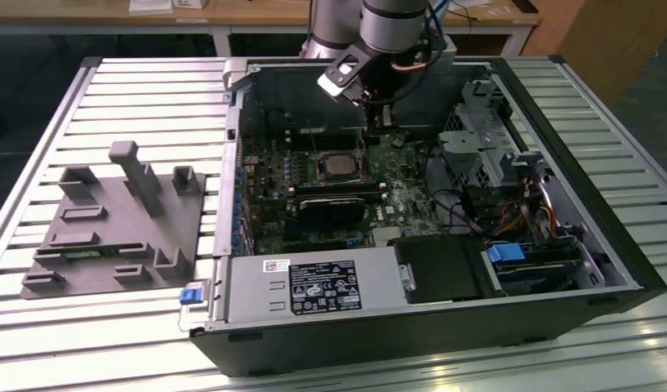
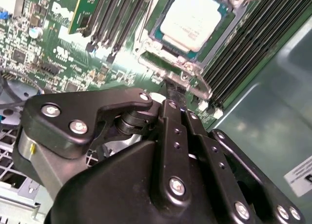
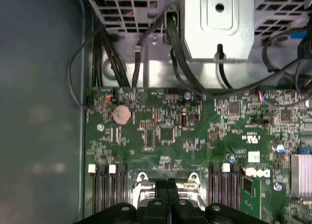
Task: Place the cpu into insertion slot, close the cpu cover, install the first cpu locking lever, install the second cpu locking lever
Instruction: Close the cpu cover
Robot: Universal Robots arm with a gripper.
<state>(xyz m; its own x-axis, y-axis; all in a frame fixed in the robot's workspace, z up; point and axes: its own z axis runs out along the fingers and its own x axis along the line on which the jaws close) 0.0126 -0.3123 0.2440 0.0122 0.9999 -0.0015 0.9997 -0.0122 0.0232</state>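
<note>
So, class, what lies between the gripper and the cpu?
In the second wrist view, the rim of the cpu cover lies between the gripper and the cpu.

- You had even, diffuse overhead light in the exterior view, and the slatted table (image 1: 115,327) read pale and bright.
- Inside the computer case (image 1: 420,335) it ran dimmer. The far corner under the arm (image 1: 388,24) lay in shadow.
- In the second wrist view the cpu (image 2: 190,19) glared near white, with glints on the cpu cover (image 2: 195,72).
- In the first wrist view the metal bracket (image 3: 219,19) shone, and the case wall (image 3: 39,112) sat murky.
</note>
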